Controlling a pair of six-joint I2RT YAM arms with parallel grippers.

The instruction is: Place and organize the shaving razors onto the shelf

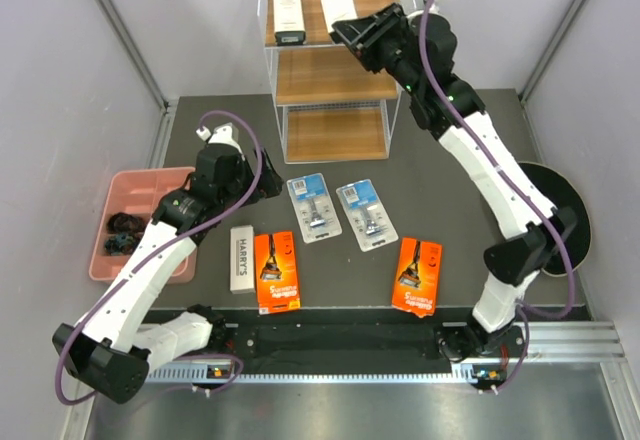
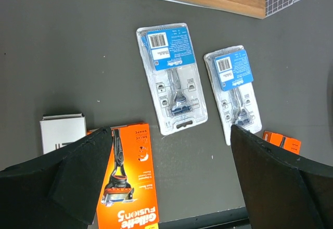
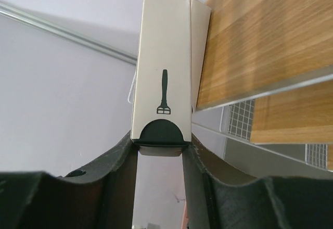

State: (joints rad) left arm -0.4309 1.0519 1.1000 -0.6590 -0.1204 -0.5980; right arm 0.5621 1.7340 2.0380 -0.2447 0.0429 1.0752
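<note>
Nearest me on the dark surface (image 1: 340, 290) lie two orange cards, one on the left (image 1: 277, 271) and one on the right (image 1: 418, 275), both lengthwise from near to far. The HARRY'S box (image 1: 241, 257) lies just left of the left card and runs the same way. A little farther on, two blue blister packs (image 1: 313, 209) (image 1: 366, 215) lie side by side without touching. Their long axes run slightly slanted and their barcode ends point toward the shelf (image 1: 330, 75). The left hand (image 2: 170, 129) hangs over this group with its fingers spread wide, holding nothing. A pink tray (image 1: 150, 175) sits off to the left. At the back, the right hand (image 3: 161, 140) is up by the shelf's top tier, pinching a long white box (image 3: 161, 57) by one short end. The box's length runs straight out from the fingers, away from me. Another white box (image 1: 289, 12) is already on that top tier, just to its left, with its long axis also running near to far. I cannot tell whether it lies flat or is propped up.
</note>
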